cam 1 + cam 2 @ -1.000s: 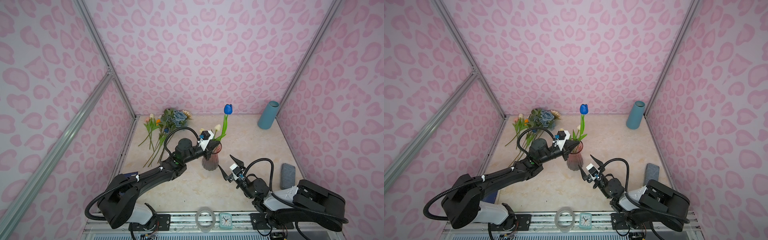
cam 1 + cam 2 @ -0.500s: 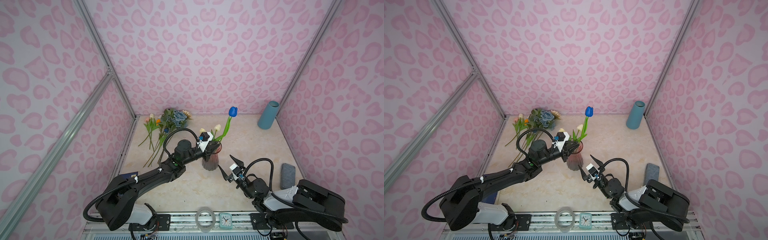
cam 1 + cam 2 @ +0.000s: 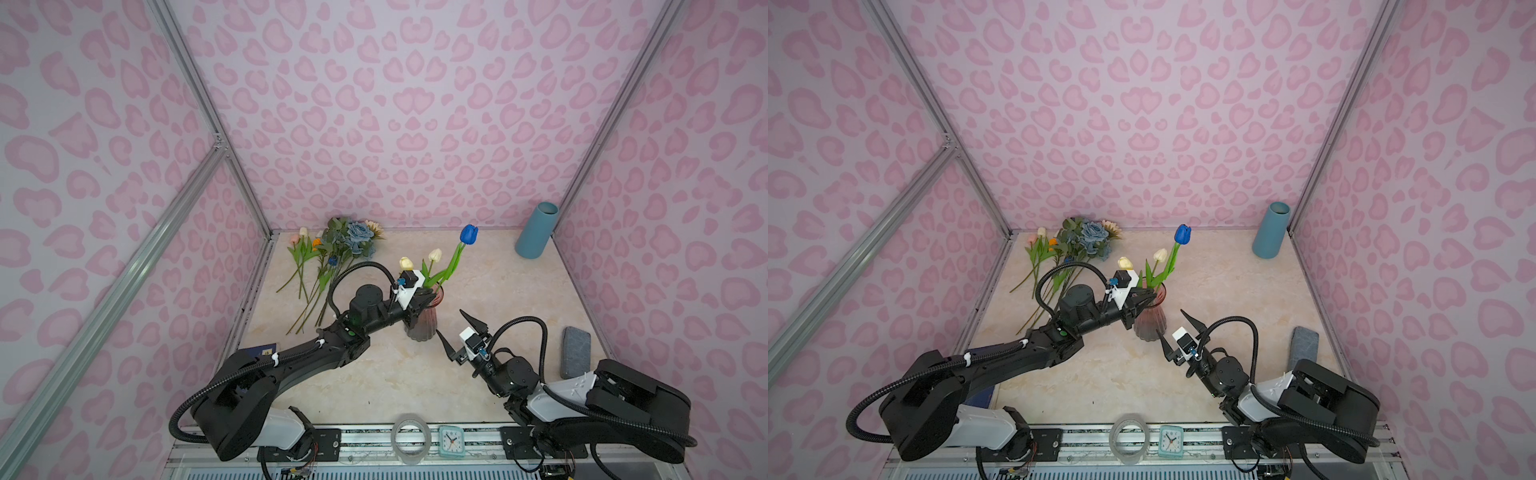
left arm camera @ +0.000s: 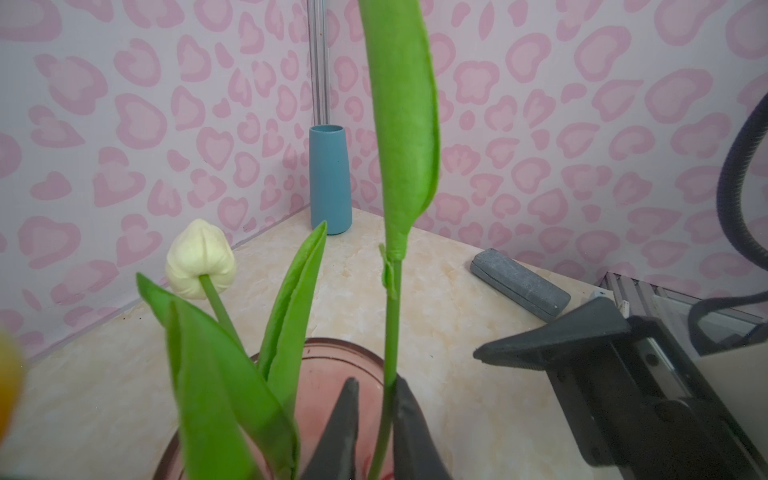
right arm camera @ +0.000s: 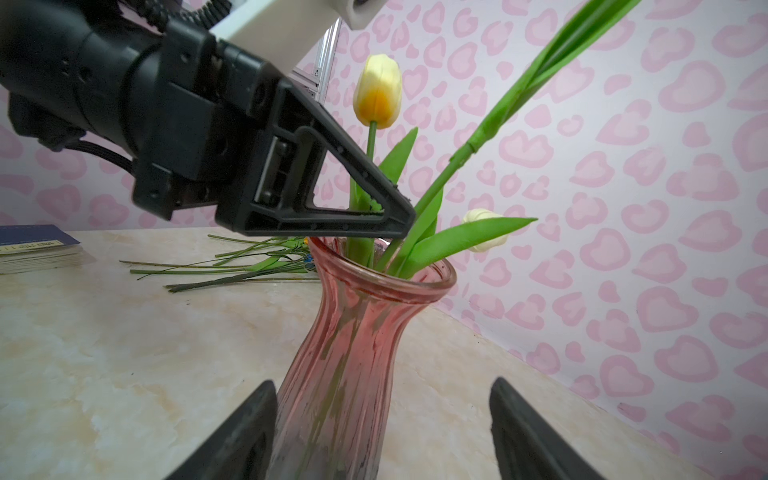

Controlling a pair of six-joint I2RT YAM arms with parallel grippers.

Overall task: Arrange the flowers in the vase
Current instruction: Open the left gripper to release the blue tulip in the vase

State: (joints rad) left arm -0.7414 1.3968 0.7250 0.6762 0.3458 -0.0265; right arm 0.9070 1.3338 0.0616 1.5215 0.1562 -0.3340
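Pink-spotted walls close in a marble table point(image 3: 498, 291). My left claw point(image 4: 376, 399) stands slightly apart around the stem of the blue tulip point(image 3: 468, 234), right over the vase point(image 3: 422, 326) mouth. My right claw point(image 5: 384, 382) gapes wide, with the vase directly ahead. The flowers point(image 3: 328, 257) on the table lie well apart from both claws.

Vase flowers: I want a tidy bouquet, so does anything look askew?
Yes. In both top views the blue tulip leans well over to the right of the vase, far more than the cream tulips. Its stem runs loose between the slightly open jaws of the left gripper, just above the rim. Nothing looks spilled or damaged.
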